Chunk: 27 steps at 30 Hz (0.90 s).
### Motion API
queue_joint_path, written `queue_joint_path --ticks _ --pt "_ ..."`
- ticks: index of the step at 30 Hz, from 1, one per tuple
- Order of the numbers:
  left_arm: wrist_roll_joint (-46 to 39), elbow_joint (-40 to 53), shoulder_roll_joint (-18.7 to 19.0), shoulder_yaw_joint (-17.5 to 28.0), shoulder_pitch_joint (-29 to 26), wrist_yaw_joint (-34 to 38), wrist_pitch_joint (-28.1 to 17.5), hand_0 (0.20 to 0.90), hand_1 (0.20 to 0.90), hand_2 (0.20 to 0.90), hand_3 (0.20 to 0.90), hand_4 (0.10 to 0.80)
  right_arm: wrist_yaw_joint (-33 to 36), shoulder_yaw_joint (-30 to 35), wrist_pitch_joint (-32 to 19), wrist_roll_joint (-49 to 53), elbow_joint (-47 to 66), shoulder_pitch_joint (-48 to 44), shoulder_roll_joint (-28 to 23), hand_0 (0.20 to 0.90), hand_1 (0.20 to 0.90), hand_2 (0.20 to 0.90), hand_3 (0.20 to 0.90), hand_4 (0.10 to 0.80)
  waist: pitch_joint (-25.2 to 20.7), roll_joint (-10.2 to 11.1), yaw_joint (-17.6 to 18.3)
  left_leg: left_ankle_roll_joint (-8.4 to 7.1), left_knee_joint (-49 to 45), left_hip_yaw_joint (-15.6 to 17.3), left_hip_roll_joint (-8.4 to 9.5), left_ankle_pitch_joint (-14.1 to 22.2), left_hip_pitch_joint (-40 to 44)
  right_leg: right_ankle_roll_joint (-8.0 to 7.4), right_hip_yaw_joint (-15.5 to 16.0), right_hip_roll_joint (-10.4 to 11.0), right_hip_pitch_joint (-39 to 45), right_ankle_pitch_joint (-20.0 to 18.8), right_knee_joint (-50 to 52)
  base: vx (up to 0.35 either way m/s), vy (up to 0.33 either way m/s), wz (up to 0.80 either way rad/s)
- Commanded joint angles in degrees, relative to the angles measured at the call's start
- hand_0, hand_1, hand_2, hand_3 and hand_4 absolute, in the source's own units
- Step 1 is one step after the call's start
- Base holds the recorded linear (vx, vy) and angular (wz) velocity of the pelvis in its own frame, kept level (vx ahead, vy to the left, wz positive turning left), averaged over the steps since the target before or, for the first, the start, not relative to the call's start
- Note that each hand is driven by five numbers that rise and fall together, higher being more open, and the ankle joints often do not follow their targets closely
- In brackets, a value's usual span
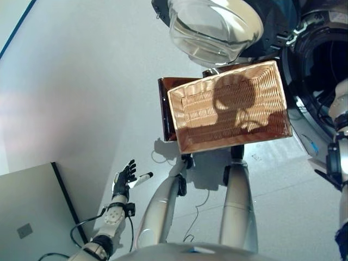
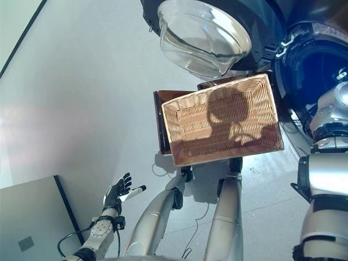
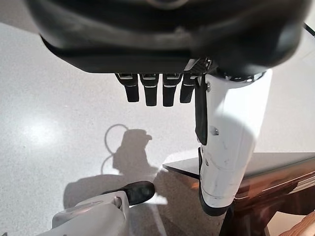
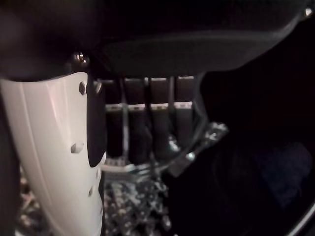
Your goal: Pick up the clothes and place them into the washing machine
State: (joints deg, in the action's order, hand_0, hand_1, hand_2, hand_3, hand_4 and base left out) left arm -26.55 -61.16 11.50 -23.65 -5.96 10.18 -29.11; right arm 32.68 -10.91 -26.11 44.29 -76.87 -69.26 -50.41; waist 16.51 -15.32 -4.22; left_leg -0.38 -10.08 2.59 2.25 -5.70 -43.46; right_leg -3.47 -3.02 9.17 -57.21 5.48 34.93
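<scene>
Basket [image 1: 228, 106]: empty, so I judge loading done. My right hand [image 4: 147, 123] inside washing machine [image 2: 321, 76], fingers curled, grasping nothing; left hand [image 1: 124, 179] relaxed, idle.

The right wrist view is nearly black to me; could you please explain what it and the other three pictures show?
The two eye views look down from the head of a humanoid robot. An empty wicker basket sits on a dark stand, beside a washing machine whose glass door is swung open. The left hand hangs open over the floor, holding nothing; its wrist view confirms that. The right arm reaches into the drum, so its wrist camera sees darkness: the right hand, fingers curled, over something speckled. I cannot tell whether that is cloth.
</scene>
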Motion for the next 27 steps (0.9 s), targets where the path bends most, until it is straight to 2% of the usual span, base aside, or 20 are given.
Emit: queue_joint_path --ticks 1,2,3,4,10,18,22,23,27 --pt "-1.3 -4.0 4.4 2.1 1.9 2.4 -1.5 0.9 0.9 0.9 0.9 0.8 0.1 -2.7 -5.9 -3.0 5.5 -9.2 -6.9 0.9 0.9 0.9 0.9 0.8 -4.3 0.9 -1.3 -2.76 -5.8 -0.3 -0.69 6.9 -1.5 1.6 1.5 -2.1 4.8 -0.5 -6.2 0.007 0.021 0.04" --pt "-1.3 -4.3 4.3 2.0 1.9 2.4 -1.5 0.9 0.9 0.9 0.9 0.8 -0.2 -2.0 -6.0 -2.4 5.3 -8.5 -6.5 0.9 0.9 0.9 0.9 0.8 -4.3 0.9 -1.4 -2.72 -5.8 -0.3 -0.64 6.9 -1.5 1.62 1.5 -2.0 4.8 -0.5 -6.1 -0.106 0.022 0.05" --pt "-1.4 -4.4 4.3 2.0 1.8 2.3 -1.5 0.9 0.9 0.9 0.9 0.8 -0.9 -1.3 -6.2 -1.5 5.0 -7.5 -6.0 0.9 0.9 0.9 0.9 0.8 -3.8 0.8 -1.2 -2.46 -6.0 0.2 -0.8 5.5 -2.2 1.94 1.8 -2.0 4.2 -2.1 -6.2 0.009 0.017 0.06" --pt "-1.5 -4.6 4.1 2.0 1.7 2.1 -1.4 0.9 0.9 0.9 0.9 0.8 -1.5 -0.6 -6.2 -0.5 4.8 -6.9 -5.6 0.9 0.9 0.9 0.9 0.8 -4.2 0.9 -1.2 -2.62 -6.1 -0.4 -0.53 7.2 -1.5 1.66 1.4 -2.0 4.7 -0.3 -5.8 0.004 0.016 0.03" --pt "-2.5 -5.4 3.2 1.8 0.8 0.7 -1.1 0.9 0.9 0.9 0.9 0.8 -5.1 4.3 -5.7 4.4 1.9 -1.0 -1.1 0.9 0.9 0.9 0.9 0.8 -4.1 1.1 -1.1 -2.38 -5.9 -0.2 -0.35 7.1 -1.1 1.66 1.3 -2.1 5.2 -1.0 -6.6 0.021 0.009 -0.01" --pt "-3.2 -6.2 2.6 2.2 -0.4 -0.2 -0.7 0.9 0.9 0.9 0.9 0.8 -7.9 9.0 -5.8 7.8 1.2 8.3 9.0 0.9 0.9 0.9 0.9 0.8 -4.0 1.3 -1.1 -2.13 -5.9 -0.4 -0.17 6.8 -0.8 1.75 1.7 -2.1 6.3 -1.3 -7.2 0.003 0.012 -0.03" --pt "-3.6 -5.7 2.6 2.4 -0.2 -0.7 -0.8 0.9 0.9 0.9 0.9 0.8 -9.1 9.5 -5.6 8.8 1.2 11.0 12.5 0.9 0.9 0.9 0.9 0.8 -3.9 1.6 -1.2 -2.08 -5.8 -0.6 -0.07 6.6 -1.0 1.77 2.0 -2.0 6.7 -1.4 -7.5 -0.04 0.001 0.03" --pt "-3.5 -6.1 2.8 2.5 -0.4 -0.6 -0.8 0.9 0.9 0.9 0.9 0.8 -9.9 9.5 -5.5 9.2 1.3 12.1 14.5 0.9 0.9 0.9 0.9 0.8 -3.3 1.7 -1.2 -1.78 -6.1 -0.2 -0.17 5.1 -1.9 2.15 2.5 -2.1 6.1 -3.1 -7.7 -0.136 -0.002 0.09" --pt "-3.6 -6.2 2.8 2.9 -0.2 -0.9 -0.7 0.9 0.9 0.9 0.9 0.8 -10.7 10.1 -5.7 10.5 1.4 14.5 17.6 0.9 0.9 0.9 0.9 0.8 -3.4 2.1 -1.3 -1.67 -6.4 -0.3 -0.2 5.1 -2.1 2.18 2.6 -2.0 6.2 -3.2 -7.7 -0.038 0.005 0.04"
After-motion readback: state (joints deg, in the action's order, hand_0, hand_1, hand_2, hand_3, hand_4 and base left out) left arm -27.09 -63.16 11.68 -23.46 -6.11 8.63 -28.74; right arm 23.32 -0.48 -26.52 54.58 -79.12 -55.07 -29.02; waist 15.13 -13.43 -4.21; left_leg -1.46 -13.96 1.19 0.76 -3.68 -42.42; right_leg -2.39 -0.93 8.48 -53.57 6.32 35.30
